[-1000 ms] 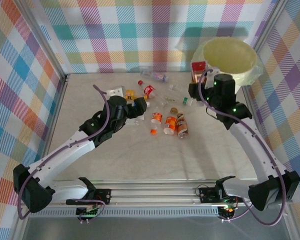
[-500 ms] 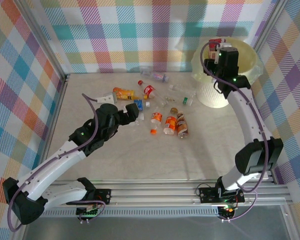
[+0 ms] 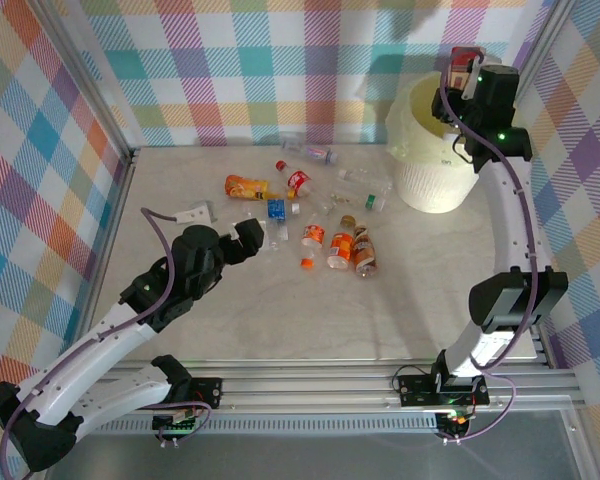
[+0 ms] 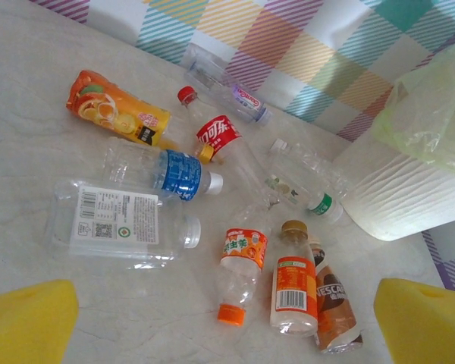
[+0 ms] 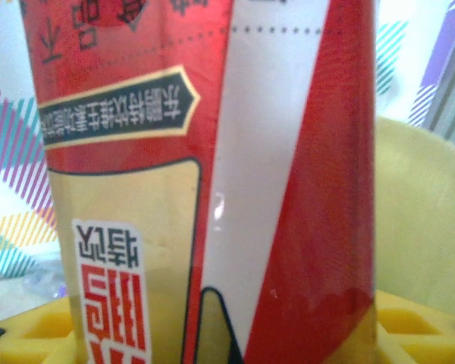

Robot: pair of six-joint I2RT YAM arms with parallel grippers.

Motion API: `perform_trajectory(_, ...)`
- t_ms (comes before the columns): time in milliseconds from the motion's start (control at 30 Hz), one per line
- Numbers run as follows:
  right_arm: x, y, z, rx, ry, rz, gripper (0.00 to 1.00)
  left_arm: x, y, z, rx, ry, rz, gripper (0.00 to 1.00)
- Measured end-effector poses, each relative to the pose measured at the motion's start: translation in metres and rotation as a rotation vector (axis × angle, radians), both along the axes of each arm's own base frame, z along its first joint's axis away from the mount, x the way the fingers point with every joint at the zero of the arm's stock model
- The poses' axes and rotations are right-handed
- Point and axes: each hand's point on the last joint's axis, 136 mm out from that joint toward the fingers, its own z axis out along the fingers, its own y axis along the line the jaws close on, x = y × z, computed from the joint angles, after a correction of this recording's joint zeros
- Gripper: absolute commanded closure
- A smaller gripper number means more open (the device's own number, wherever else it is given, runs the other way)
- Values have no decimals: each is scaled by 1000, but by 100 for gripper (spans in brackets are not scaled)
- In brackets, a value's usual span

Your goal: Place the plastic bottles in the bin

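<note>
The left gripper (image 3: 242,238) is opened wide and holds nothing. Nine plastic bottles (image 4: 167,171) lie on the table (image 3: 280,320) at its 1 o'clock. Farther, at 2 o'clock, the right gripper (image 3: 467,68) clamps one red drink carton (image 5: 212,152) above the bin (image 3: 435,175).

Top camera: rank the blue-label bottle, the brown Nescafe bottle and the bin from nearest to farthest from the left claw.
1. Blue-label bottle: just beyond the left claw, slightly to its right.
2. Brown Nescafe bottle: right end of the middle cluster.
3. Bin: far right corner of the table.
</note>
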Motion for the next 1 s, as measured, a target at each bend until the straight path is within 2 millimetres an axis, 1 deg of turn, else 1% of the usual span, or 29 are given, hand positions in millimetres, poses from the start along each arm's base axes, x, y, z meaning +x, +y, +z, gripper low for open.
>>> perform_trajectory(33,4,-4,1,-7,-5,-20,57,0,0,0,0,0,2,0)
perform_trajectory(133,19,-28,-4,-36,1,-97,55,0,2,-1,0,6,9,0)
perform_trajectory(200,33,-50,-14,-58,22,-160,52,-1,3,-5,9,19,13,0)
perform_trajectory(267,41,-71,-28,-81,52,-216,48,-2,3,-9,13,26,13,0)
perform_trajectory(333,44,-88,-44,-102,94,-266,44,-2,4,-14,18,34,14,0)
perform_trajectory(367,43,-96,-50,-113,112,-292,41,-3,4,-17,22,39,14,0)
perform_trajectory(433,43,-109,-56,-130,126,-338,33,-5,6,-22,26,45,16,0)
perform_trajectory(633,38,-122,-53,-180,127,-413,20,-5,11,-28,14,55,42,0)
perform_trajectory(667,37,-123,-55,-181,131,-417,15,-5,12,-28,14,55,48,0)
perform_trajectory(700,36,-123,-56,-183,133,-418,12,-4,13,-28,14,56,52,0)
perform_trajectory(833,32,-122,-55,-182,133,-415,9,-1,14,-34,19,74,70,0)
perform_trajectory(933,26,-120,-49,-176,118,-408,7,2,14,-41,31,95,82,0)
perform_trajectory(1000,19,-118,-41,-173,106,-400,5,4,15,-46,37,111,96,0)
